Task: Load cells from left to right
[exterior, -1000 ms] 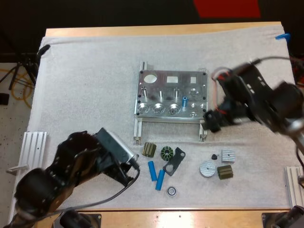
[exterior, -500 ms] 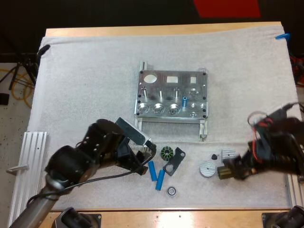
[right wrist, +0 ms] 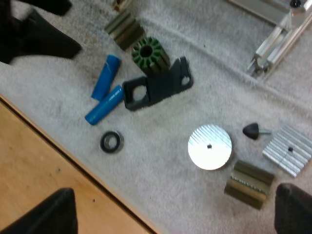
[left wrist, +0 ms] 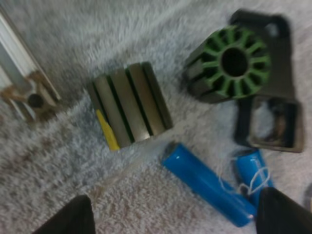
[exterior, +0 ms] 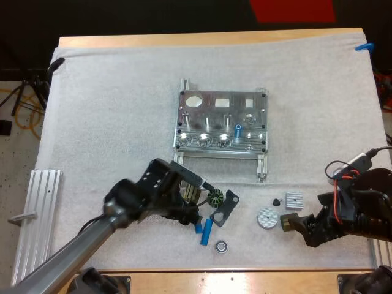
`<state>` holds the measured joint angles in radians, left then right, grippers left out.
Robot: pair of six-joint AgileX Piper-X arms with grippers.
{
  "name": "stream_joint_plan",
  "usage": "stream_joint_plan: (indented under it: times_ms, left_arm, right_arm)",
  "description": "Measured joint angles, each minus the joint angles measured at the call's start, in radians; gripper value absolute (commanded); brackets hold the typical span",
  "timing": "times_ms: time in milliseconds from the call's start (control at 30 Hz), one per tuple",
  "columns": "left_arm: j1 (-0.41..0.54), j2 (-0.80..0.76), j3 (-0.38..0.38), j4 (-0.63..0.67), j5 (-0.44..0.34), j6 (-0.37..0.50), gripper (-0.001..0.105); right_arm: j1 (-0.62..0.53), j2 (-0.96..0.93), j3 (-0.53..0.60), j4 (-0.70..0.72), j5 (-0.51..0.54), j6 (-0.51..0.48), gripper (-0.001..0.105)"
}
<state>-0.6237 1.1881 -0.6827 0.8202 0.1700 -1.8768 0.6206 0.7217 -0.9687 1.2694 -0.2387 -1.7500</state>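
**A:** Where are the cells?

**B:** Two loose blue cells (exterior: 207, 231) lie on the white mat (exterior: 110, 122) at its near side, side by side with their ends close. They are well apart from the metal fixture (exterior: 222, 122). A third cell (exterior: 238, 130) stands upright in the fixture's front row, right of centre.

**A:** Left arm?

**B:** The left gripper (exterior: 190, 214) is low over the loose pair. Seen from its wrist, the fingers (left wrist: 73, 217) stand wide apart and clamp nothing. The cells lie on the mat just ahead of the gap.

**A:** What's around them?

**B:** A grooved olive block (left wrist: 129, 105) with a yellow edge sits just beside the cells. Next to it is a green-toothed ring (left wrist: 229, 63), leaning against a black bracket (left wrist: 270, 112). A small bearing ring (exterior: 221, 246) lies nearer the mat's front edge.

**A:** And the right side?

**B:** The right gripper (exterior: 303, 226) is well above the mat's near right. Its fingers (right wrist: 48, 209) are spread and hold nothing. Below it is a second olive block (right wrist: 249, 184). Near that are a ribbed silver disc (exterior: 266, 217), a small black cone (exterior: 276, 201) and a finned aluminium square (exterior: 294, 199).

**A:** Anything further out?

**B:** An aluminium rail (exterior: 40, 202) lies at the mat's left edge. The wooden tabletop (exterior: 202, 39) shows beyond the mat.
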Motion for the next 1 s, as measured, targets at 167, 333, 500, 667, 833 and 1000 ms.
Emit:
stream_joint_plan:
  times_ms: [167, 333, 500, 667, 833, 1000]
  left_arm:
    - [0.000, 0.131, 0.000, -0.038, 0.000, 0.000, 0.067]
    - [0.000, 0.223, 0.000, -0.082, 0.066, -0.005, 0.067]
    - [-0.006, 0.268, -0.003, -0.093, 0.109, -0.008, 0.067]
    - [-0.042, 0.275, -0.008, -0.089, 0.069, -0.010, 0.059]
    - [-0.108, 0.284, -0.009, -0.096, 0.012, -0.010, 0.032]
    - [-0.170, 0.289, -0.009, -0.076, 0.007, -0.010, 0.020]
  right_arm:
    - [0.000, 0.000, 0.002, -0.015, -0.002, 0.000, 0.079]
    - [0.000, 0.000, 0.002, -0.017, -0.001, 0.000, 0.079]
    - [0.000, 0.000, 0.002, -0.017, -0.001, 0.000, 0.079]
    - [0.000, 0.000, 0.002, -0.017, -0.001, 0.000, 0.079]
    - [0.000, 0.000, 0.002, -0.017, -0.001, 0.000, 0.079]
    - [0.000, 0.000, 0.002, -0.033, -0.001, 0.000, 0.079]
